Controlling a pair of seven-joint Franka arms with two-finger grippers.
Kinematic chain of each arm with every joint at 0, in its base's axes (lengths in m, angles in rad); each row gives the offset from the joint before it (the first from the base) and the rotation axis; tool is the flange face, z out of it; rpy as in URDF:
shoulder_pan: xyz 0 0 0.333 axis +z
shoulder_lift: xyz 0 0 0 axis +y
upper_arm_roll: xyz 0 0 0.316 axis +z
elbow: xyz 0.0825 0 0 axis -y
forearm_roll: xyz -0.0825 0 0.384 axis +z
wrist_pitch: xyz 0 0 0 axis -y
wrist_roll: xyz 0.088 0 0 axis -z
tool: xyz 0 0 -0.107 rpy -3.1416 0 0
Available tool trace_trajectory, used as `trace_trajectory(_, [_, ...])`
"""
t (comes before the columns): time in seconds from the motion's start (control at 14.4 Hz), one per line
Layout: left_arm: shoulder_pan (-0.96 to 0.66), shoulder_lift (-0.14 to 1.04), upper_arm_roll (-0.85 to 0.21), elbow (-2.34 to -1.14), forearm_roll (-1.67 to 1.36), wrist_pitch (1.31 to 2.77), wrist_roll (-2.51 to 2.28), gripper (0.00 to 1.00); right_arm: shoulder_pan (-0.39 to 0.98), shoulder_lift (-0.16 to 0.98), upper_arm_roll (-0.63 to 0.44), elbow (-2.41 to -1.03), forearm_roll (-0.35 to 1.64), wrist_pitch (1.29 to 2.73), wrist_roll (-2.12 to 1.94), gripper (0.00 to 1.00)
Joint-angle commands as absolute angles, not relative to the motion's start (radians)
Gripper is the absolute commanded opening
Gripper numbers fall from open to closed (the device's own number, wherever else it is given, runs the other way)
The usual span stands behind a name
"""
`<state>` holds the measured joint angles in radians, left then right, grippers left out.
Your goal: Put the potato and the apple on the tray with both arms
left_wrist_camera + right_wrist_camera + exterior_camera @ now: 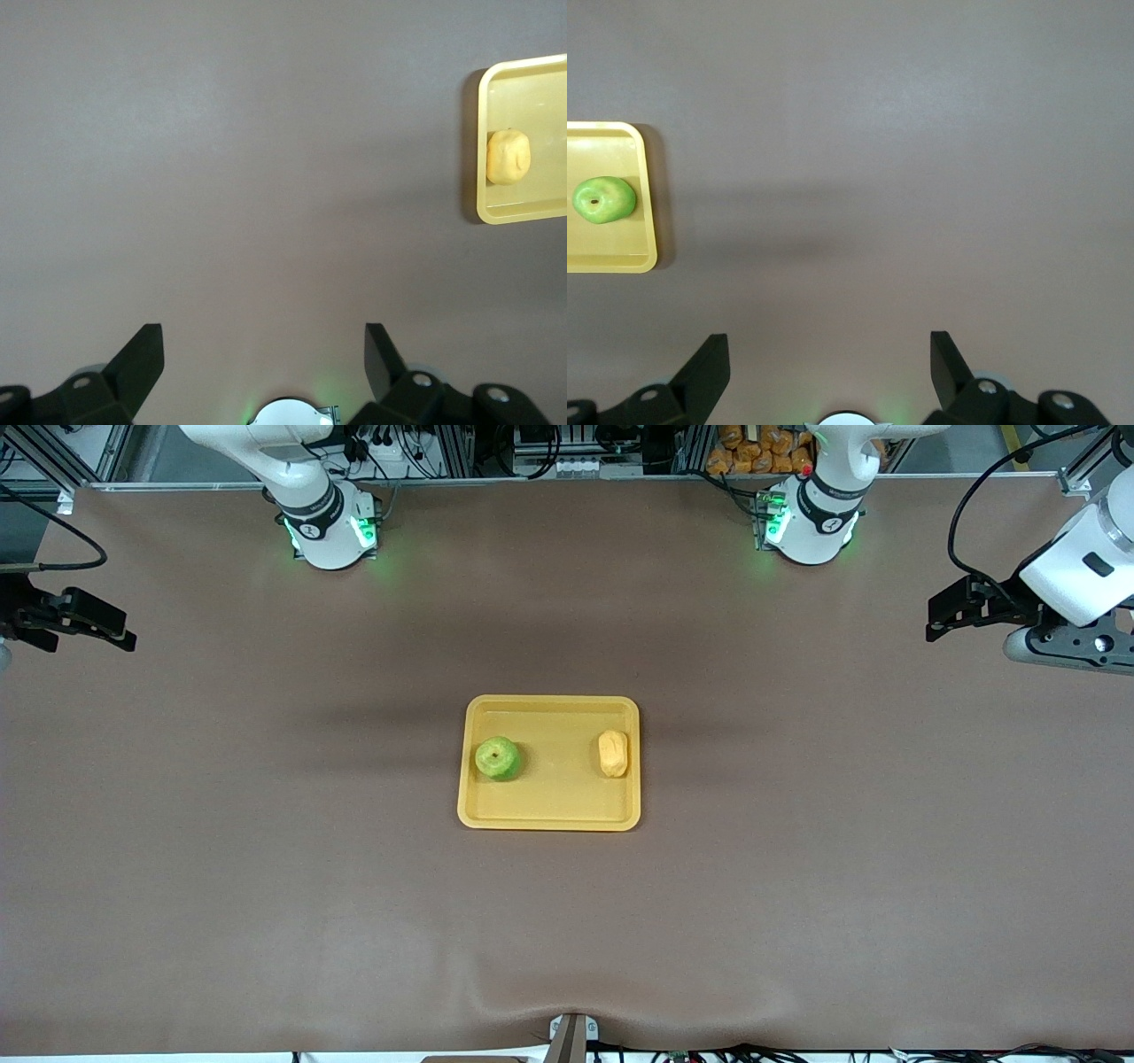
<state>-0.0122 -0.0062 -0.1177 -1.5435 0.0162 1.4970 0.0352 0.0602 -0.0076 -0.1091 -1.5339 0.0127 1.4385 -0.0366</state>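
Brown table [266, 850]: apple [497, 758], potato [612, 753] on tray [549, 815]

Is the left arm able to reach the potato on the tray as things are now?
Probably yes. The potato lies uncovered at the tray's end toward the left arm. The left end effector is open over bare table, with nothing between them.

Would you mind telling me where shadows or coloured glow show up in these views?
Front view: soft dark bands on the table beside the tray, and green glow at both arm bases. Right wrist view: a faint shadow band beside the tray. Left wrist view: a dark shadow along the tray's left edge and green glow at the bottom.
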Motion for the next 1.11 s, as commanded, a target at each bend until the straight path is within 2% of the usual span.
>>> trace_trajectory(0.0, [-0.006, -0.003, -0.126, -1.523, 0.003, 1.473, 0.028, 1.0, 0.064, -0.029, -0.112, -1.552, 0.017, 1.447, -0.049, 1.0])
trace_trajectory(1.04, [-0.006, -0.003, -0.126, -1.523, 0.014, 1.473, 0.029, 1.0, 0.067, -0.037, -0.106, -1.565, 0.025, 1.474, -0.049, 1.0])
